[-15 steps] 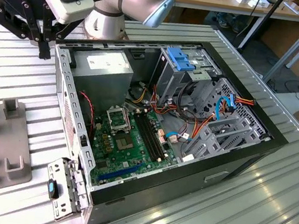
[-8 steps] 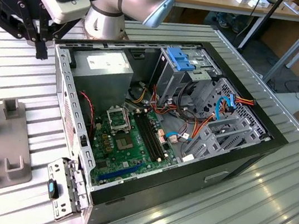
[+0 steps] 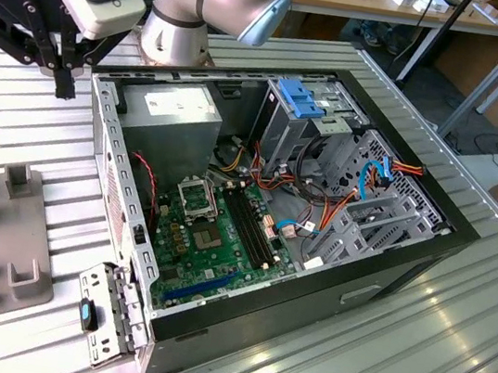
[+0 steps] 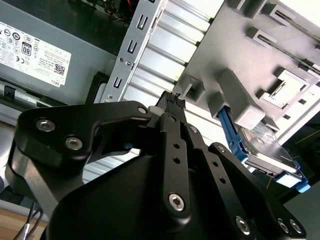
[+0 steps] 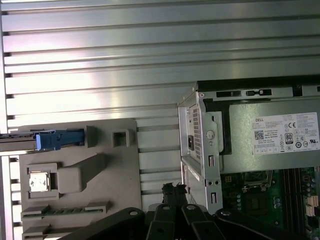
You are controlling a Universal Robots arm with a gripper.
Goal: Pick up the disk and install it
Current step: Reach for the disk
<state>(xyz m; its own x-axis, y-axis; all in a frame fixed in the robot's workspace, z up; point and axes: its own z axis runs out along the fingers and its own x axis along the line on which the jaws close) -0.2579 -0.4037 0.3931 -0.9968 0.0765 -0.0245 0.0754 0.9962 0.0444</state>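
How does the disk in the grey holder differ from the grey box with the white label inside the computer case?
The disk stands on edge in the holder, outside the case; the grey box is mounted inside it. The disk is a thin slab with a blue frame; the grey box is bulky with none. Both are grey metal.

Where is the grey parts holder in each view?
Exterior view: grey parts holder at the exterior view's left, beside the case.
Second wrist view: holder past the gripper, holding the disk.
First wrist view: holder beside the case, disk at its edge.
Shared landmark: white-labelled power supply.
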